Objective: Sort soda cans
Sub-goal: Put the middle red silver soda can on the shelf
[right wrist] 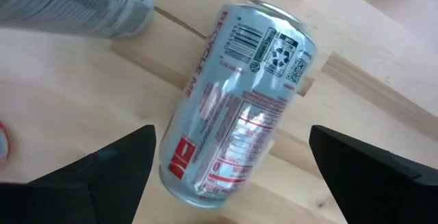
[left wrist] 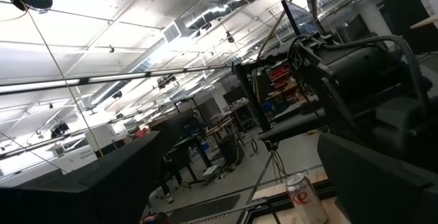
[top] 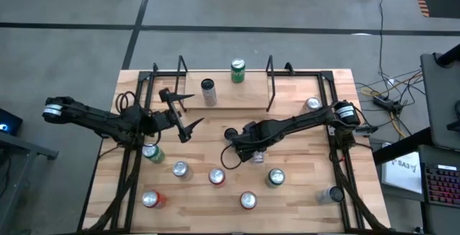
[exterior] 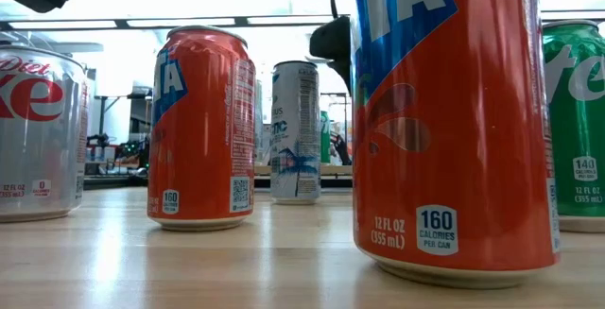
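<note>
Several soda cans stand upright on the wooden table [top: 302, 156]: green [top: 237, 70] and silver-black [top: 208, 91] at the far side, and silver [top: 180, 169], red [top: 216, 176] and green [top: 275, 177] near the front. A silver-white can with red print [right wrist: 236, 142] lies on its side at mid-table [top: 257, 156]. My right gripper [right wrist: 231, 131] hangs above it, pointing down and open, one finger on either side and clear of the can. My left gripper [top: 185, 111] stands open at the left, raised, with nothing between its fingers.
A black metal frame [top: 269, 84] rises at the table's far side, and rails run down both edges. More cans stand at the near left [top: 150, 199], near middle [top: 247, 200], near right [top: 332, 193] and far right [top: 313, 104]. One upright can [right wrist: 75, 5] stands close to the lying one.
</note>
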